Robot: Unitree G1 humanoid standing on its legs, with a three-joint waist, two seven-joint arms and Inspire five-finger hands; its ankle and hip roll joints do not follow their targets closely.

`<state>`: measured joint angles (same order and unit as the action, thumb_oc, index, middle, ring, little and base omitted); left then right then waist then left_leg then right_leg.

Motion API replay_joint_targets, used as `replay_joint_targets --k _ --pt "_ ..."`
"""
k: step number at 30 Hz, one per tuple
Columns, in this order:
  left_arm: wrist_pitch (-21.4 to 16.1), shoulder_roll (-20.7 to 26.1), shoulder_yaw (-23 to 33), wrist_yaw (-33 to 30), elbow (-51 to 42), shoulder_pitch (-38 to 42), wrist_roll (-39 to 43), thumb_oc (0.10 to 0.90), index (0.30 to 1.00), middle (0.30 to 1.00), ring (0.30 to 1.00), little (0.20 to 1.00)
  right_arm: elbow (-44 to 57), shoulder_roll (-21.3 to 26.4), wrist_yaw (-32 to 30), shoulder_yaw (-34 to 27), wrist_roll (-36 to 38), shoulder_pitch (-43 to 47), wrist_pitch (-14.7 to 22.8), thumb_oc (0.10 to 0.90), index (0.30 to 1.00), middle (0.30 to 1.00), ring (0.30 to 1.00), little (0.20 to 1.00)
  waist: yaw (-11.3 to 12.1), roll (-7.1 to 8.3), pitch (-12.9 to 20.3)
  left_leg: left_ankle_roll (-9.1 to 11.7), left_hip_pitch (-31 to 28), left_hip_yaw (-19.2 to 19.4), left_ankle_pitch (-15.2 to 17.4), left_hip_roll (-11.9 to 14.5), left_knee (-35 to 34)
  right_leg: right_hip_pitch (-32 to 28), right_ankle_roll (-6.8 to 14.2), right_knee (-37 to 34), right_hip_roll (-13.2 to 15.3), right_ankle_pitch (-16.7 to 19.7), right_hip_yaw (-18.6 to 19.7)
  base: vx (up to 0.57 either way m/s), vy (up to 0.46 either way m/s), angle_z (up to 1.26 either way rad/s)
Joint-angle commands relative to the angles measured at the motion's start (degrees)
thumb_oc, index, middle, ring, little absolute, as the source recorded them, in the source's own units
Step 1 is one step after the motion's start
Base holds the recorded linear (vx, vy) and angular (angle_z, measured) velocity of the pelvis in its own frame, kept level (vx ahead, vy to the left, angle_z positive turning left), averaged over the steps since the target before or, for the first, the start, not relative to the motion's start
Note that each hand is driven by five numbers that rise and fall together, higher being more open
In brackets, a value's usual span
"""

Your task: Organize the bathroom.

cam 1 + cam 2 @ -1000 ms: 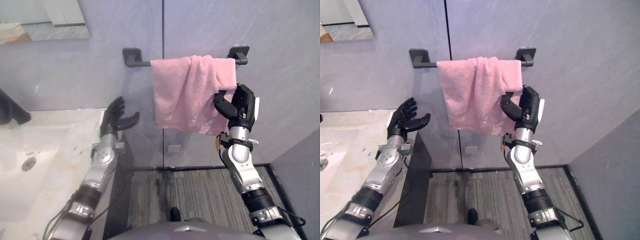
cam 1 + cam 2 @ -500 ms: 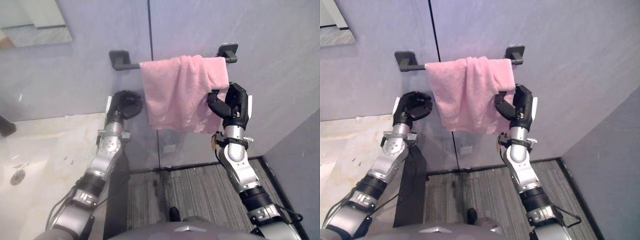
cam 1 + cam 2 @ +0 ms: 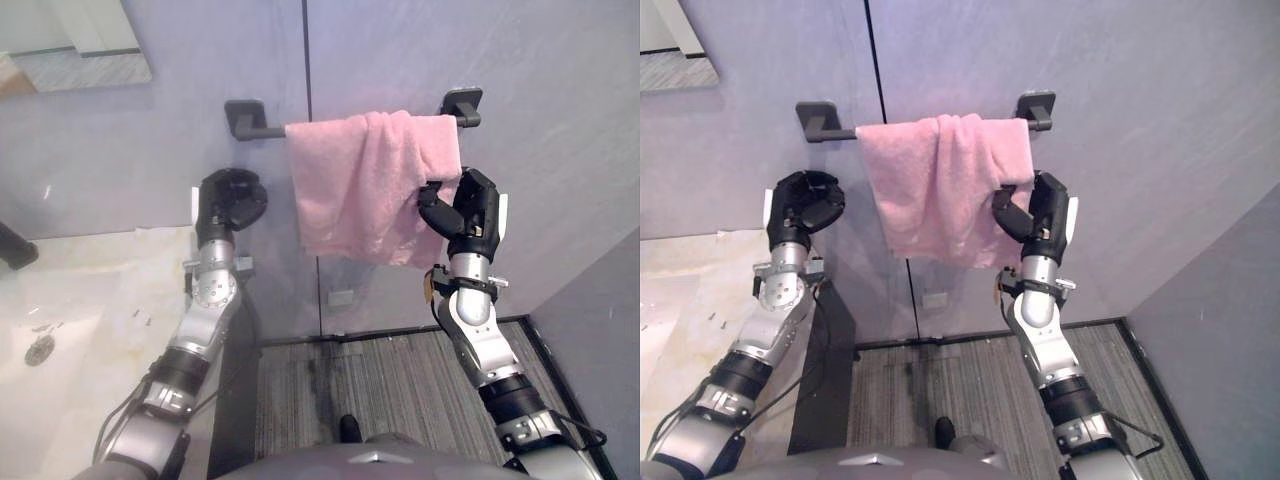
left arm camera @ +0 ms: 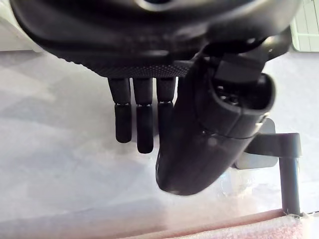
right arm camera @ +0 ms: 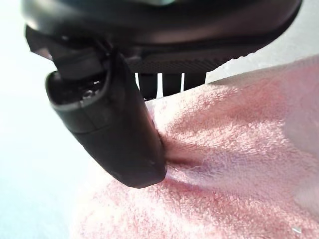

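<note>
Right wrist view: right hand [image 5: 112, 124] pinches pink towel [image 5: 224, 164], fingers hidden behind; left hand [image 3: 228, 200] curled empty.

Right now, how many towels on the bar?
1: a pink towel draped over the wall bar, bunched toward its right end, its right edge pinched by the right hand.

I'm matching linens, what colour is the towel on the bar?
The towel is plain pink; the left eye view shows it best.
</note>
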<state>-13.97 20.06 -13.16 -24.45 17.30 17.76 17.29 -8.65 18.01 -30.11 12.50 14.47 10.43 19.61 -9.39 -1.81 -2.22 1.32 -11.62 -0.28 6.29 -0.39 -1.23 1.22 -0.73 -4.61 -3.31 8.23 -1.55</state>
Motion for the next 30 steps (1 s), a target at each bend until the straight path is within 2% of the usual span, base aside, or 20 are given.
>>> replay_joint_targets --k 1,8,14,20,25,29,30 --pt "-6.7 2.5 1.2 2.0 -4.2 4.2 -3.2 0.8 0.9 0.9 0.9 0.9 -1.0 1.8 -0.7 -0.4 1.1 -7.8 1.5 0.4 0.3 0.3 0.3 0.3 -1.5 -0.74 0.7 1.2 -1.5 1.8 -8.7 -0.8 5.5 1.4 2.7 3.9 -1.0 -5.2 2.6 0.0 0.0 0.0" --pt "-7.7 4.8 -1.1 3.2 -4.7 8.7 -5.2 0.8 0.9 0.9 0.9 0.9 -1.4 1.9 0.3 1.2 1.8 -7.8 1.3 0.4 0.3 0.3 0.3 0.3 -2.5 -1.18 0.9 1.4 -1.9 2.7 -9.2 -0.5 5.1 1.4 3.0 4.0 -1.0 -5.0 3.0 0.0 0.0 0.0" --pt "-6.4 4.0 -2.9 3.7 -6.5 12.0 -3.0 0.8 0.9 0.9 0.9 0.9 -1.8 1.5 -0.8 3.2 1.3 -6.9 1.2 0.4 0.3 0.3 0.3 0.3 -2.8 -1.44 0.9 1.7 -1.6 3.2 -9.7 -0.2 5.4 1.6 3.0 4.1 -1.0 -5.0 2.9 0.0 0.0 0.0" --pt "-3.9 2.7 -4.4 10.5 -9.0 12.2 2.7 0.8 0.9 0.9 0.9 0.9 -1.4 1.4 -0.8 3.6 0.9 -6.7 0.0 0.4 0.3 0.3 0.3 0.3 -3.2 -1.8 0.7 1.6 -1.6 3.9 -9.1 -0.1 5.2 2.0 3.0 4.5 -0.9 -5.2 3.2 0.0 0.0 0.0" --pt "-1.7 2.4 -6.4 12.3 -11.1 13.0 1.7 0.8 0.9 0.9 0.9 0.9 -2.0 1.2 -0.8 3.9 0.9 -6.3 0.1 0.4 0.3 0.3 0.3 0.3 -3.6 -2.27 0.7 1.6 -1.8 4.4 -9.3 0.0 4.7 2.2 3.2 4.5 -1.0 -5.0 3.6 0.0 0.0 0.0" --pt "-1.9 3.4 -7.2 11.9 -9.5 14.8 1.1 0.8 0.9 0.9 0.9 0.9 -2.1 1.3 -1.1 4.3 0.9 -6.0 0.1 0.4 0.3 0.3 0.3 0.3 -3.9 -2.38 0.7 1.7 -2.1 4.5 -9.4 0.1 4.3 2.4 3.3 4.4 -1.0 -4.9 3.6 0.0 0.0 0.0" --pt "-1.8 3.4 -7.3 11.6 -9.1 15.2 1.3 0.574 0.561 0.561 0.561 0.561 -1.9 1.3 -1.0 4.2 0.9 -6.0 -0.2 0.4 0.3 0.3 0.3 0.3 -4.0 -2.39 0.8 1.7 -2.1 4.5 -9.5 0.1 4.2 2.4 3.3 4.4 -1.0 -4.8 3.7 0.0 0.0 0.0"
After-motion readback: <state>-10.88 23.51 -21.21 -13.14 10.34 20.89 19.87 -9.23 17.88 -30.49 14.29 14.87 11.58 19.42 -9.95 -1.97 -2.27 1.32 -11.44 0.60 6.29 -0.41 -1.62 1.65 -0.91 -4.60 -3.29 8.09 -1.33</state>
